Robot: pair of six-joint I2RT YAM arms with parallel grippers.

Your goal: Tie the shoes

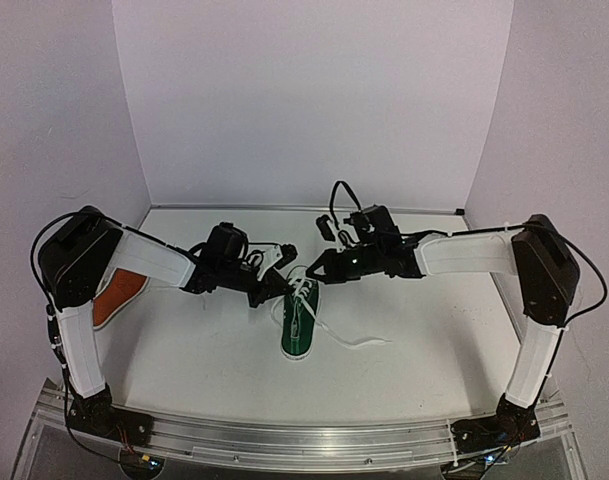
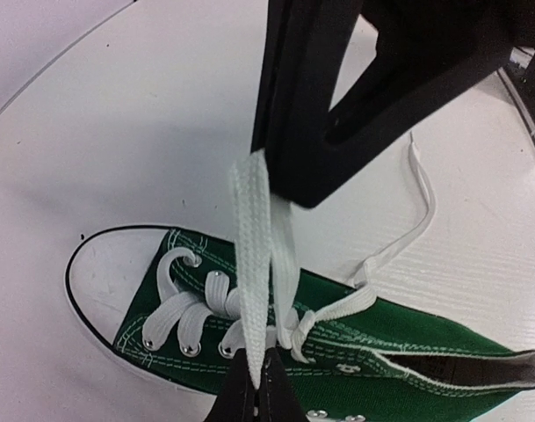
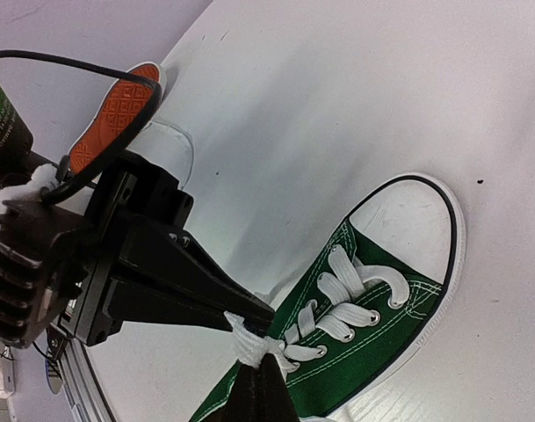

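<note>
The dark green shoe (image 1: 297, 332) lies mid-table with its heel toward the near edge; it also shows in the left wrist view (image 2: 408, 343) and in the right wrist view (image 3: 381, 338). Its white lace (image 2: 252, 255) is stretched as a doubled strand between both grippers, above the eyelets. My left gripper (image 1: 282, 290) (image 2: 256, 376) is shut on one end of that strand. My right gripper (image 1: 310, 274) (image 3: 260, 369) is shut on the other end, tip to tip with the left. The orange-red shoe (image 1: 119, 298) (image 3: 118, 114) lies at the far left, partly hidden by the left arm.
A loose lace end (image 1: 356, 342) (image 2: 422, 207) trails over the table to the right of the green shoe. White walls close the back and both sides. The aluminium rail (image 1: 304, 436) runs along the near edge.
</note>
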